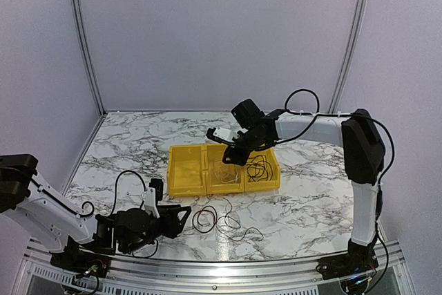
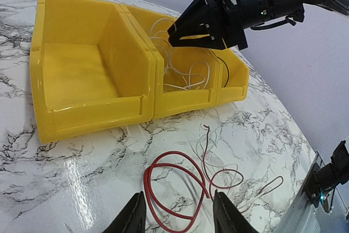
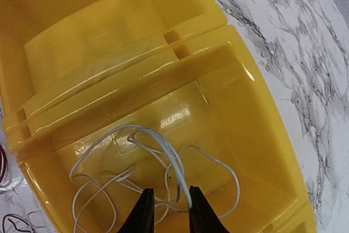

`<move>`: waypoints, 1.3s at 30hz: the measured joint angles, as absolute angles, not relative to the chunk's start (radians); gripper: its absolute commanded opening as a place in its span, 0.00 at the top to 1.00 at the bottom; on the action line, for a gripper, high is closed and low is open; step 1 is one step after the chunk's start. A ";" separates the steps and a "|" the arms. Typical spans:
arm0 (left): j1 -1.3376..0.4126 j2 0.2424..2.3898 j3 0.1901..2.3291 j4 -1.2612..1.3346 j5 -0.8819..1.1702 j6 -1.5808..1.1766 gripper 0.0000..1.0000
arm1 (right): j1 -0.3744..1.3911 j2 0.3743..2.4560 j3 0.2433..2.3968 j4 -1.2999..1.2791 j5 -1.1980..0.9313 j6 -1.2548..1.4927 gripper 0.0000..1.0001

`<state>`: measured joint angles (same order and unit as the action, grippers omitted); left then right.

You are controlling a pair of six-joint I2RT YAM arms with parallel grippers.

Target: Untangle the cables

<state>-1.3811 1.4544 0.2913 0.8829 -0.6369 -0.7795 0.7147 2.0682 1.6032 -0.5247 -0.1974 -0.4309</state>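
Note:
The cables lie in two places. A red loop (image 2: 174,189) rests on the marble with a thinner dark red and white tangle (image 2: 223,173) to its right; in the top view the same red loop (image 1: 204,220) sits in front of the yellow bin (image 1: 186,170). White cables (image 3: 163,156) are piled in the bin's middle compartment, black cables (image 1: 259,167) in its right one. My left gripper (image 2: 179,219) hovers open just above the near side of the red loop, holding nothing. My right gripper (image 3: 167,211) hangs over the middle compartment, jaws slightly apart, a white strand running along the inner face of its right finger.
The bin's left compartment (image 2: 82,75) holds nothing. The bin wall (image 3: 256,135) rises close around the right gripper. Metal rails border the table, with bare marble (image 1: 124,150) left of the bin.

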 measured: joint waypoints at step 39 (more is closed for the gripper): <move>-1.381 1.535 0.393 0.783 -0.646 -0.778 0.51 | 0.826 1.789 1.110 -0.451 -0.407 -0.526 0.66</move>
<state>-1.3811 1.5349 0.3931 0.7826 -0.6460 -0.7784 0.8257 1.7889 1.1099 -0.4511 -0.4072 -0.5262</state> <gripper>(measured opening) 0.484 0.357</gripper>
